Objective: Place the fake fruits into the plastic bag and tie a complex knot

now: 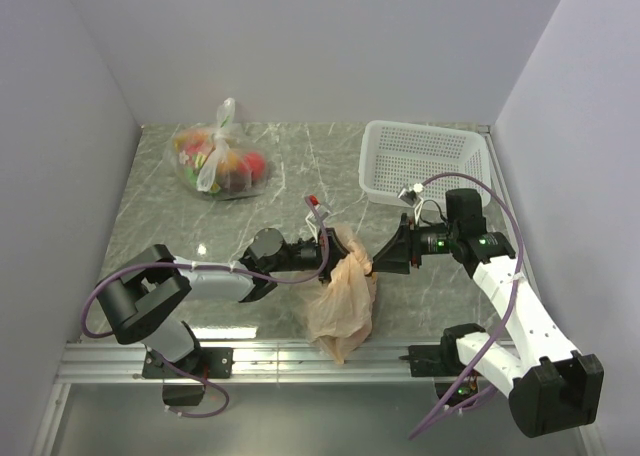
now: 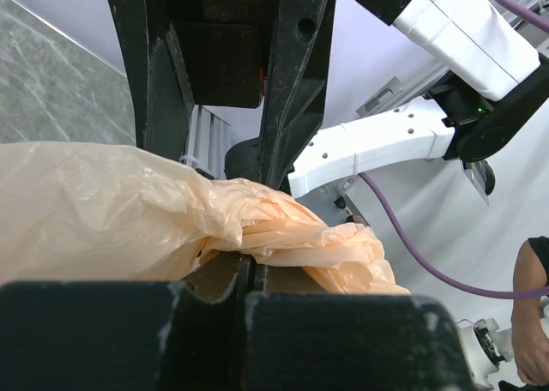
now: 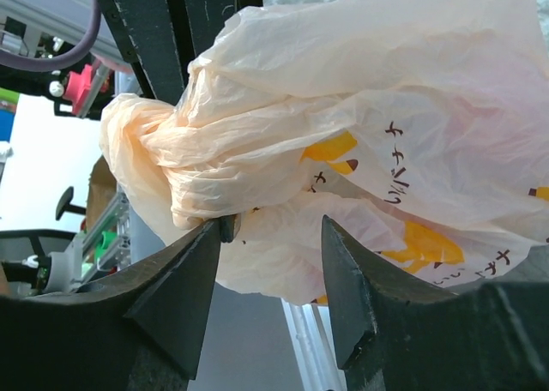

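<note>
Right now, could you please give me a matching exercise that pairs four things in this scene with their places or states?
Things:
1. left hand
2. right hand
3. white basket
4. clear bag

Places or states:
A. empty, far right
B. open
C. full of mixed fruits, far left
D. shut on the plastic bag

Pairs: 1-D, 2-B, 3-A, 4-C

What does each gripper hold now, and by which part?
The left gripper is shut on the plastic bag, pinching its gathered, bunched end. The right gripper holds nothing: its jaws stand open, close to that bunch.
</note>
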Action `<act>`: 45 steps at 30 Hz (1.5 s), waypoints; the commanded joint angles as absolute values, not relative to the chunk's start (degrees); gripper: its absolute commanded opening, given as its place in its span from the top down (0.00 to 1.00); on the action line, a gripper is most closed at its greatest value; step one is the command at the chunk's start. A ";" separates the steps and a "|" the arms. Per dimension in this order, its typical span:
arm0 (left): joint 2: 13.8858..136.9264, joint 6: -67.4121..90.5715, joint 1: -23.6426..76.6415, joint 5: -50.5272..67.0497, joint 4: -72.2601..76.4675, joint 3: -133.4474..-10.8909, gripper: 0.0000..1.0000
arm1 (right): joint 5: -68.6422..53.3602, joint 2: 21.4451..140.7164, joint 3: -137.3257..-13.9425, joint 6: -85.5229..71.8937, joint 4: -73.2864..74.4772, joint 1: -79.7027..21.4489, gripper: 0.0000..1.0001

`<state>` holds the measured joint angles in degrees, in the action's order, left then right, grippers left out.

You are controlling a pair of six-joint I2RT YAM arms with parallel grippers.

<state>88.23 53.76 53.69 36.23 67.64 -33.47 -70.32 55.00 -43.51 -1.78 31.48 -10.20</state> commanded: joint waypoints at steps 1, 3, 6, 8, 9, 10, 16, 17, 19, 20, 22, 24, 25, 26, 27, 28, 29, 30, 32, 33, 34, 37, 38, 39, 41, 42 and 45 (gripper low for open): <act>89.21 52.38 54.40 38.06 68.38 -34.72 1.00 | -75.85 54.05 -44.38 -4.40 26.19 -10.64 0.42; 89.30 52.30 54.49 38.14 68.47 -34.54 1.00 | -77.07 53.96 -44.39 -4.83 25.93 -10.64 0.43; 89.47 52.38 54.49 38.49 68.46 -34.19 1.00 | -78.31 53.88 -44.73 -4.92 25.66 -10.64 0.47; 89.56 52.56 54.49 38.93 68.47 -34.10 1.00 | -79.28 53.88 -45.00 -3.35 27.15 -10.63 0.48; 89.47 52.47 54.49 39.20 68.12 -34.01 1.00 | -79.45 53.96 -45.70 -1.86 28.46 -10.55 0.48; 89.39 52.21 54.49 39.29 68.03 -33.93 1.00 | -79.71 54.40 -46.14 -0.54 32.04 -10.55 0.49; 89.56 51.42 54.40 40.69 65.75 -34.19 1.00 | -80.33 55.37 -47.90 7.29 39.80 -10.11 0.49; 89.39 51.50 54.40 40.78 65.74 -34.19 1.00 | -80.42 55.46 -48.07 8.60 40.51 -10.11 0.49; 89.21 51.24 54.32 41.30 64.79 -34.10 1.00 | -80.33 55.72 -48.25 10.27 43.31 -9.67 0.50; 88.95 51.15 54.14 41.48 64.43 -34.10 1.00 | -80.07 55.81 -48.34 13.07 44.81 -9.58 0.50; 88.60 51.07 53.96 41.57 64.42 -33.58 1.00 | -79.46 56.16 -49.04 16.42 49.37 -9.67 0.50; 88.59 50.98 53.96 41.92 65.12 -33.75 1.00 | -78.23 55.90 -48.26 16.27 48.88 -9.67 0.50; 88.94 50.98 54.05 42.10 65.39 -33.92 1.00 | -77.61 55.64 -47.90 15.65 47.30 -9.58 0.50; 89.12 51.15 54.05 42.19 65.91 -34.10 1.00 | -77.17 55.46 -47.47 14.51 46.33 -9.75 0.50; 89.12 51.07 54.05 42.27 66.09 -34.28 1.00 | -76.65 55.02 -46.68 13.63 44.32 -9.76 0.51; 89.38 51.06 54.05 42.71 66.18 -34.45 1.00 | -76.38 54.76 -46.32 12.93 43.25 -9.76 0.51; 89.56 50.80 54.23 43.24 66.36 -34.98 1.00 | -76.20 54.67 -46.06 11.27 42.20 -10.10 0.51; 89.82 50.71 54.40 43.42 66.36 -35.33 1.00 | -75.77 54.49 -45.62 9.94 39.14 -10.80 0.51; 90.35 50.62 54.67 43.50 66.27 -36.03 1.00 | -74.54 54.23 -45.09 4.35 34.74 -12.12 0.51; 90.61 50.62 54.75 43.77 66.27 -36.30 1.00 | -73.75 53.79 -44.39 2.39 30.19 -13.87 0.50; 90.88 50.63 54.76 43.68 66.36 -36.56 1.00 | -72.26 53.70 -44.21 1.07 28.84 -14.58 0.50; 91.14 50.27 54.76 43.77 65.74 -37.35 1.00 | -70.32 54.31 -43.95 0.09 26.20 -16.69 0.48; 91.14 50.19 54.76 43.77 65.83 -37.44 1.00 | -69.96 54.58 -43.95 -1.65 25.84 -16.96 0.48; 91.14 50.19 54.76 43.77 65.74 -37.44 1.00 | -69.53 55.02 -44.03 -1.76 25.49 -17.22 0.48; 91.23 50.19 54.76 43.68 65.92 -37.35 1.00 | -69.00 55.28 -44.38 -2.28 25.05 -17.75 0.48; 91.06 50.10 54.76 43.68 65.83 -37.35 1.00 | -69.08 55.54 -44.47 -2.55 24.35 -17.75 0.56; 90.79 49.84 54.76 43.60 65.13 -37.26 0.98 | -68.47 55.63 -44.38 -2.46 24.69 -17.75 0.75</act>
